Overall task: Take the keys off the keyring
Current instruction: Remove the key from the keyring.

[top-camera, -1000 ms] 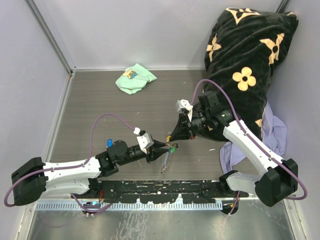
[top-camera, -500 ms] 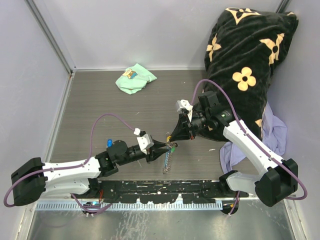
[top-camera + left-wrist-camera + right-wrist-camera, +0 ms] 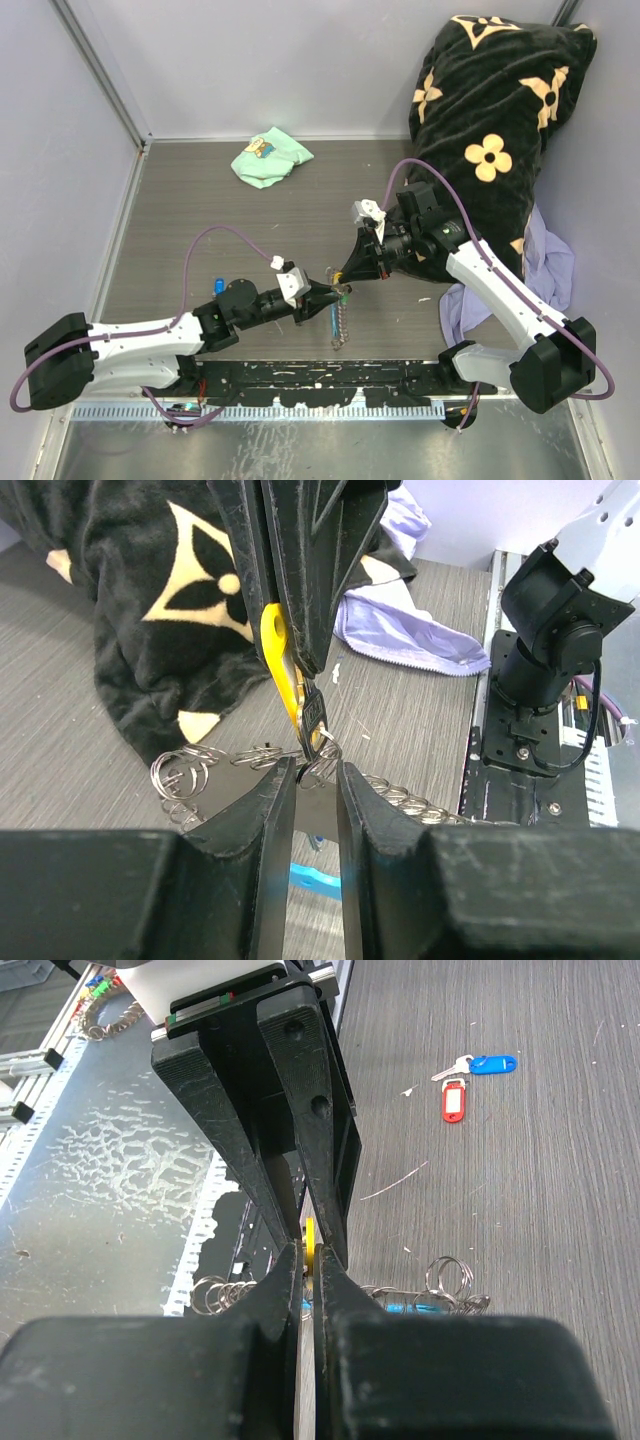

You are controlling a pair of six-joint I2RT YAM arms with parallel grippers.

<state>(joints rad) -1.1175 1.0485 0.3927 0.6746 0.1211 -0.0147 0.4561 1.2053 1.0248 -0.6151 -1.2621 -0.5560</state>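
Note:
My right gripper (image 3: 341, 277) (image 3: 308, 1250) is shut on a key with a yellowish tag (image 3: 274, 645) (image 3: 310, 1235) and holds it above the table. My left gripper (image 3: 333, 294) (image 3: 318, 772) meets it tip to tip from the left, its jaws closing on the small silvery keyring (image 3: 330, 763) just under that key. The grey link chain (image 3: 339, 325) (image 3: 185, 775) hangs straight down from the ring, with the sky-blue fob (image 3: 318, 878) (image 3: 412, 1307) beside it. A red-tagged key (image 3: 454, 1100) and a blue-tagged key (image 3: 492, 1063) (image 3: 218, 287) lie loose on the table.
A mint-green cloth (image 3: 268, 158) lies at the back of the table. A black flowered blanket (image 3: 490, 120) fills the back right, with a lilac cloth (image 3: 545, 260) below it by the right arm. A metal rail (image 3: 320, 380) runs along the near edge.
The chain has swung from slanting down-left to hanging straight down. My left gripper has closed slightly. The right gripper has barely moved.

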